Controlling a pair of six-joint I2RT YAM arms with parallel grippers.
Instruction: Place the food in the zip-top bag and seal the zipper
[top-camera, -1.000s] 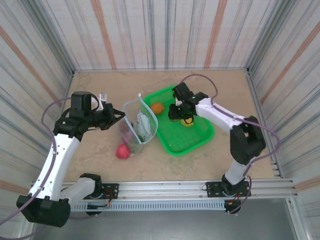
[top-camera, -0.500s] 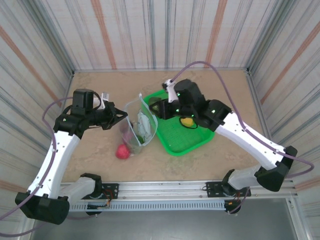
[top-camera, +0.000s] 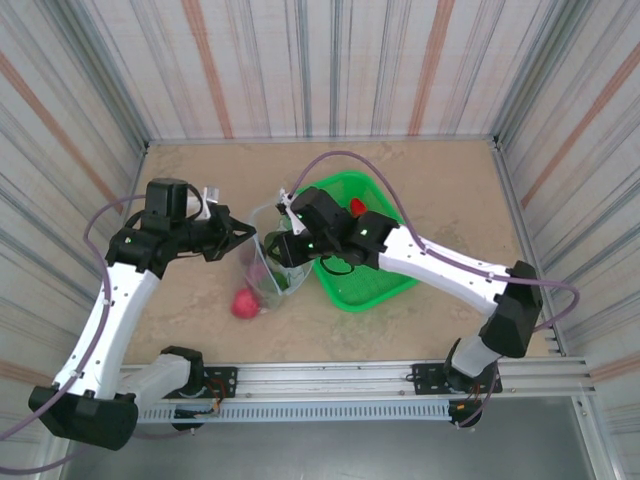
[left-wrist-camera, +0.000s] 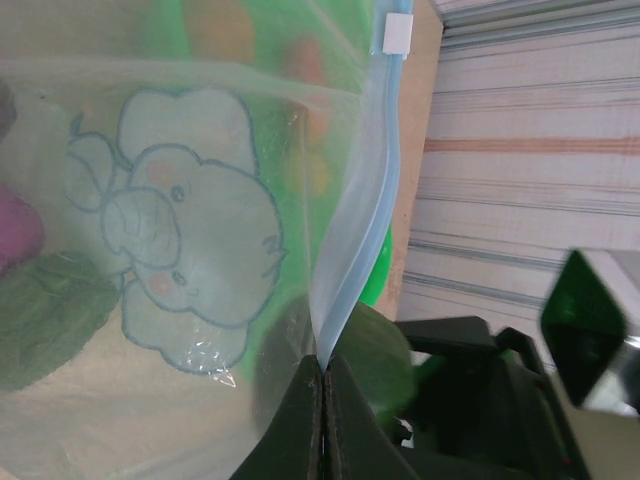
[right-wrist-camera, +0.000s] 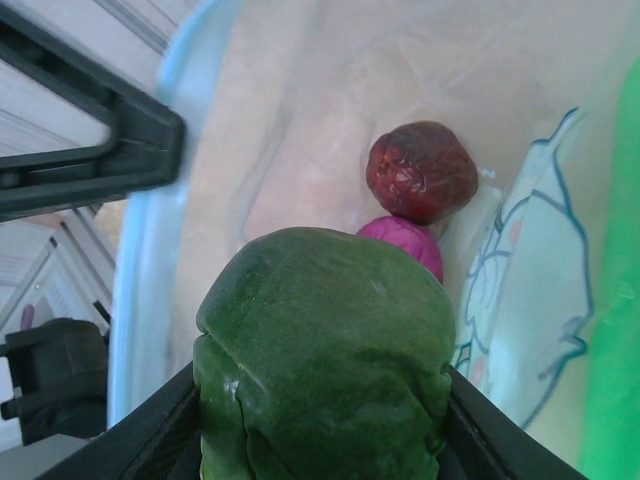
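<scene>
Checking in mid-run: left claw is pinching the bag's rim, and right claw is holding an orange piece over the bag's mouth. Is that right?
One detail is off. The left claw does pinch the zip-top bag at its rim, but the piece held in the right claw is a dark green piece, not orange. The right wrist view shows it over the bag's mouth.

Crinkly clear plastic zip-top bag (top-camera: 262, 240) just left of green mesh plastic basket (top-camera: 365, 285). Inside: wrinkled maroon toy fruit (right-wrist-camera: 421, 171) touching round magenta toy (right-wrist-camera: 405, 243).
</scene>
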